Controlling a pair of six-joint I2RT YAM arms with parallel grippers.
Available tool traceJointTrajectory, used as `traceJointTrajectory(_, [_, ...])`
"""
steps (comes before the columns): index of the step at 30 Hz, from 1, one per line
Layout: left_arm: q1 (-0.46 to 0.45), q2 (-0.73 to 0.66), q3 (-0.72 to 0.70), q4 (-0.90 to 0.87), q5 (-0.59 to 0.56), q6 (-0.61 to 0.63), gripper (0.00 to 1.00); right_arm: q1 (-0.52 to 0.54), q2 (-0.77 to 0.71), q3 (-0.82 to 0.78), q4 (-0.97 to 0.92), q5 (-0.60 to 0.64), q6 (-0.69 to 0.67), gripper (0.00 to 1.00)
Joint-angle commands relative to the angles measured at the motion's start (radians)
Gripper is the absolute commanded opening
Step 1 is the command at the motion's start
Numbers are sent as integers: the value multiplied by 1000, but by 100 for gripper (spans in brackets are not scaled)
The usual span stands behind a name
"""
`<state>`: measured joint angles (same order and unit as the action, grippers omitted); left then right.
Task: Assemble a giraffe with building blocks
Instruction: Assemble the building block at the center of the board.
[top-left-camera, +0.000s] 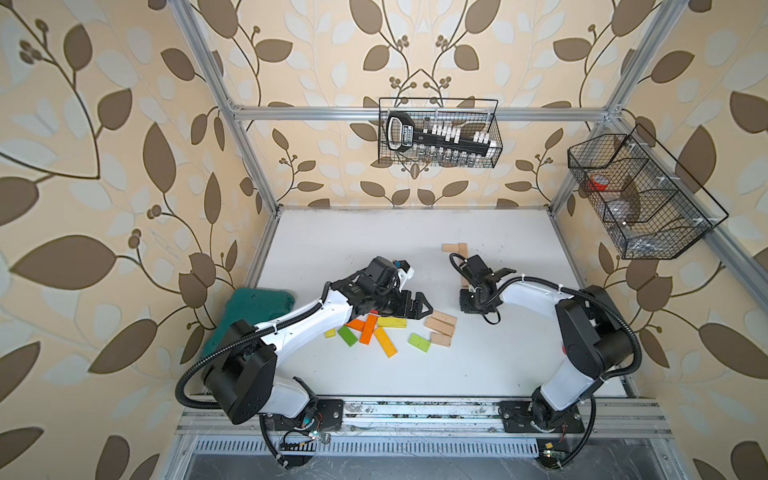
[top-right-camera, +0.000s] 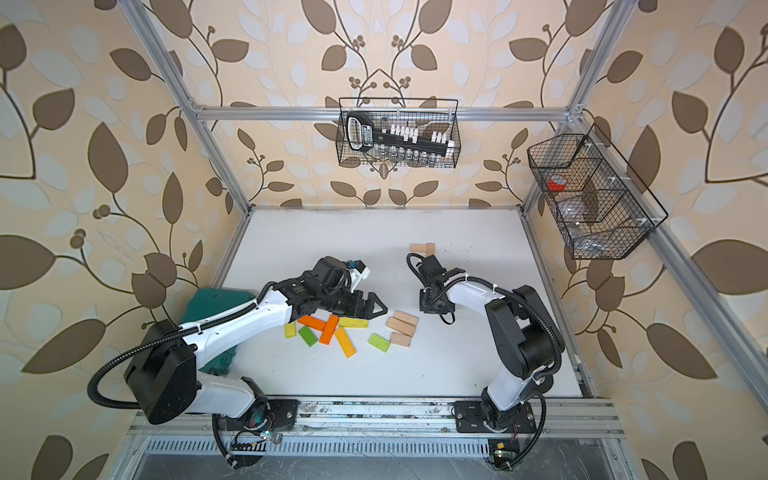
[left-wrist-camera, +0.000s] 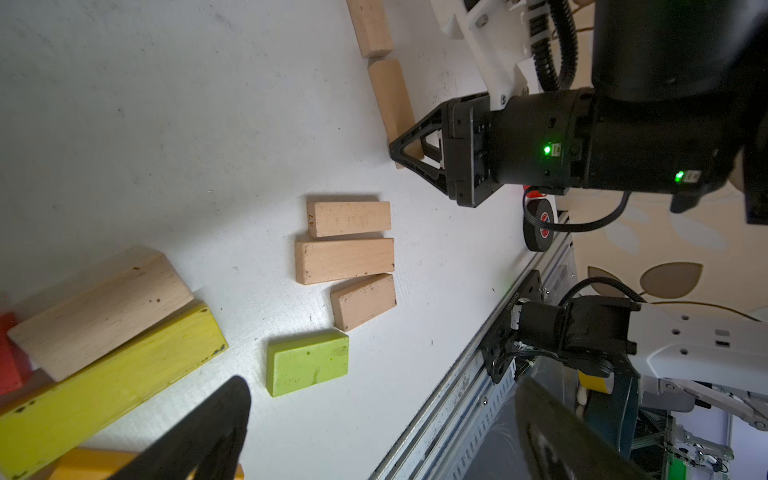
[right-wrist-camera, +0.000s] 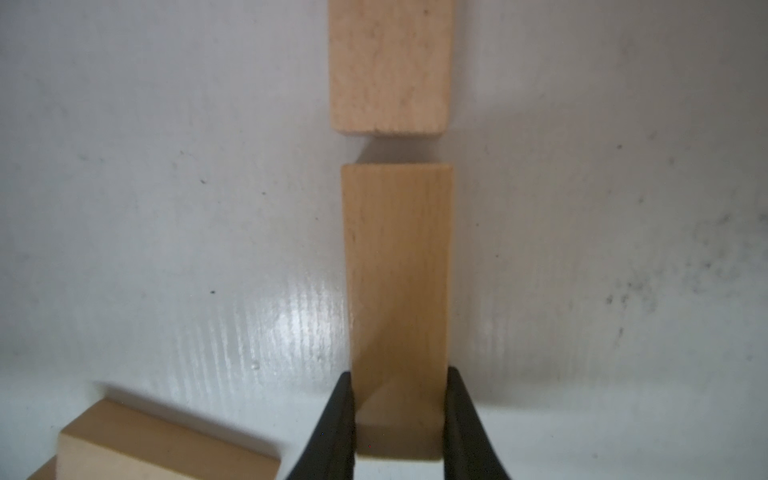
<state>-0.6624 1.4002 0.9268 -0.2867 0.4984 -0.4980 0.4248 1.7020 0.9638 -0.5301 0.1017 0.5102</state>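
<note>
The right gripper (right-wrist-camera: 400, 376) pinches the near end of a pale wooden plank (right-wrist-camera: 397, 270) across its width. The plank stretches along the white table (right-wrist-camera: 166, 208) in line with a second pale plank (right-wrist-camera: 390, 66), and a narrow gap separates their ends. The left gripper (top-left-camera: 419, 308) hangs with its jaws spread wide at the edge of the loose coloured pile, just above a long yellow plank (left-wrist-camera: 104, 386), with an orange plank (top-left-camera: 368, 328) and a green plank (top-left-camera: 347, 336) close by. Three short pale planks (left-wrist-camera: 345, 259) and a light green block (left-wrist-camera: 307, 361) lie flat between the two arms.
</note>
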Motion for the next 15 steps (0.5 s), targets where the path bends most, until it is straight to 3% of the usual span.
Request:
traceJointTrajectory(1, [-8, -10, -2, 17, 23, 9, 99, -3, 68, -17, -6, -20, -5, 20])
traceJointTrajectory(15, [-9, -12, 0, 12, 23, 11, 99, -11, 82, -11, -11, -4, -2, 24])
